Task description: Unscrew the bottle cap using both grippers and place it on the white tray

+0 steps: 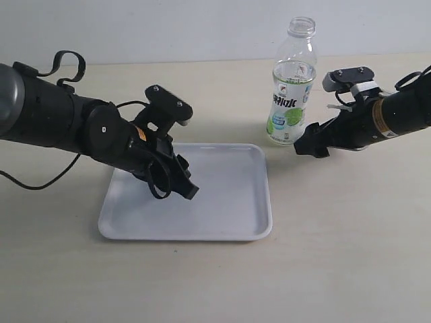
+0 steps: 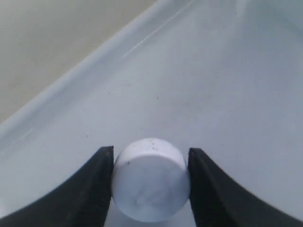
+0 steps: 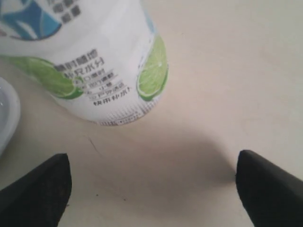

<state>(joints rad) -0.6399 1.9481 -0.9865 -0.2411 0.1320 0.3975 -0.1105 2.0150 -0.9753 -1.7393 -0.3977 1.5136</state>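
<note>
Left gripper (image 1: 183, 188) clamps the bottle cap (image 2: 150, 184) by its sides, low over the white tray (image 1: 236, 202), evidently positioned for release. Right gripper (image 1: 311, 148) stands spread beside the uncapped bottle (image 1: 291, 101), not touching it.

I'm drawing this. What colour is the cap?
The bottle cap is white; best in left wrist view.

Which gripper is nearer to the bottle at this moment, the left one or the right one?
Right. The right gripper sits open beside the bottle, not touching it. The left gripper is farther off, over the white tray, gripping the bottle cap.
</note>
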